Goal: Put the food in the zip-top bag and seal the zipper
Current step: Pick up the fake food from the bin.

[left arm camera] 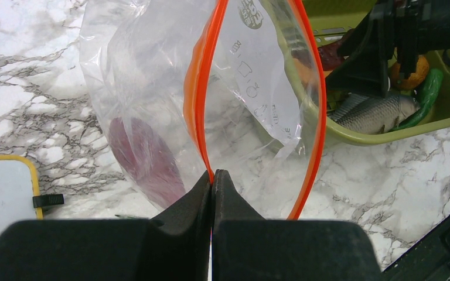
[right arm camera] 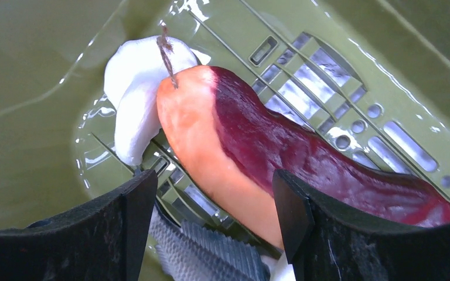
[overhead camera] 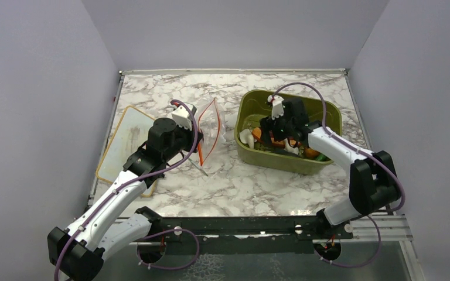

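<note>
The clear zip-top bag stands upright at mid table with its mouth open. My left gripper is shut on the near side of its red-orange zipper and holds it up; the gripper also shows in the top view. A dark red-purple piece lies inside the bag. My right gripper is open, low inside the olive-green tub, and straddles an orange and dark red slice. A white mushroom lies just beyond it. A grey toy fish lies under the fingers.
A tan-rimmed white board lies left of the bag under my left arm. The tub also holds a small round orange piece and a green piece. Grey walls enclose the marble table.
</note>
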`<action>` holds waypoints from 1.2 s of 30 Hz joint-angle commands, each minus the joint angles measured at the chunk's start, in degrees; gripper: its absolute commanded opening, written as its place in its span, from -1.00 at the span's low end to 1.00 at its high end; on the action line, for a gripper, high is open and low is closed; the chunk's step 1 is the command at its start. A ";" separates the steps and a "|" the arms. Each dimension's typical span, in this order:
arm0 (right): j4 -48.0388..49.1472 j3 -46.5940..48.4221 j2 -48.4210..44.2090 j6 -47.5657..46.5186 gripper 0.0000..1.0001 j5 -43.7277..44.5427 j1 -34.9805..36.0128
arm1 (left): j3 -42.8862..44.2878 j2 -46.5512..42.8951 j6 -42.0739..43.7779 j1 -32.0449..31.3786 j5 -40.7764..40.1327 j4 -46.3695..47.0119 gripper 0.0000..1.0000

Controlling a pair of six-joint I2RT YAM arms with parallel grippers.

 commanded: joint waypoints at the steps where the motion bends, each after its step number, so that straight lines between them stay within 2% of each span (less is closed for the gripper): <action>1: -0.06 2.27 4.84 -4.45 0.47 -1.39 1.02 | -0.91 -0.26 -0.46 0.26 0.00 2.04 -1.00; 3: -0.74 3.52 7.15 -4.66 0.47 -0.50 1.10 | -1.00 -0.32 -0.44 0.26 -0.08 2.08 -1.00; 9: 1.10 4.28 8.89 -2.63 0.38 10.31 1.21 | -1.00 -0.47 -0.32 0.25 -0.46 1.97 -1.00; 11: 2.67 3.91 8.08 -1.77 0.24 12.50 1.21 | -1.08 -0.46 -0.31 0.26 -0.73 2.01 -1.00; 15: 5.15 3.40 7.12 1.51 -0.17 19.94 1.21 | -0.90 -0.30 -0.26 0.26 -0.59 1.96 -1.00; 17: 5.99 3.23 6.23 2.61 -0.29 22.18 1.21 | -0.96 -0.47 -0.22 0.26 -0.79 1.86 -1.00; 24: 9.41 1.94 0.02 5.25 -0.47 21.94 1.21 | -0.92 -0.44 -0.22 0.26 -1.03 1.94 -1.00; 36: 8.48 0.62 -5.01 4.77 -0.51 17.72 1.21 | -1.09 -0.51 -0.13 0.22 -1.03 1.88 -1.00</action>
